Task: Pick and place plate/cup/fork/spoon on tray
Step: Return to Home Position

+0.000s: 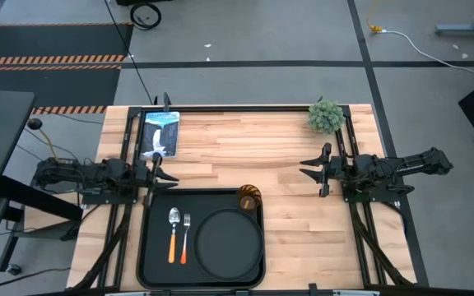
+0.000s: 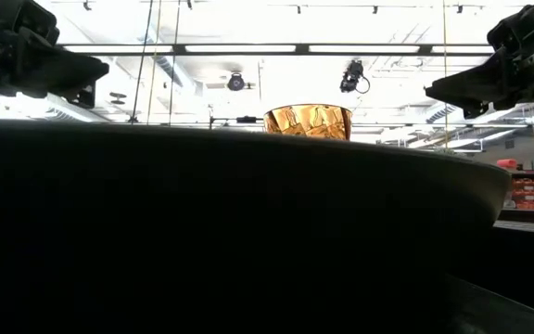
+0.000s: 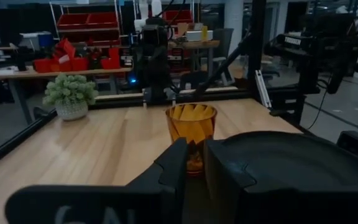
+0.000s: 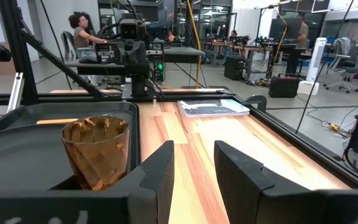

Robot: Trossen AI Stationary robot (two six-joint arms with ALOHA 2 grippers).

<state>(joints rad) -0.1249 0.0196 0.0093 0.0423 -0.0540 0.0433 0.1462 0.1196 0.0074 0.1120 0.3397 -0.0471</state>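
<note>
The black tray (image 1: 144, 238) lies at the table's near left. On its right half lies the round black plate (image 1: 230, 242). On its left half the spoon (image 1: 174, 234) and the fork (image 1: 185, 238) lie side by side, handles toward the near edge. The amber cup (image 1: 249, 198) stands upright in the tray's far right corner; it also shows in the left wrist view (image 3: 191, 127) and the right wrist view (image 4: 96, 149). My left gripper (image 1: 167, 175) hovers nearly closed and empty by the tray's far left corner. My right gripper (image 1: 309, 168) hovers open and empty right of the cup.
A green fuzzy plant (image 1: 326, 116) stands at the far right of the table. A printed booklet (image 1: 160, 133) lies at the far left. Bare wood stretches between the two grippers and right of the tray. A person sits in the room beyond the table (image 4: 82, 31).
</note>
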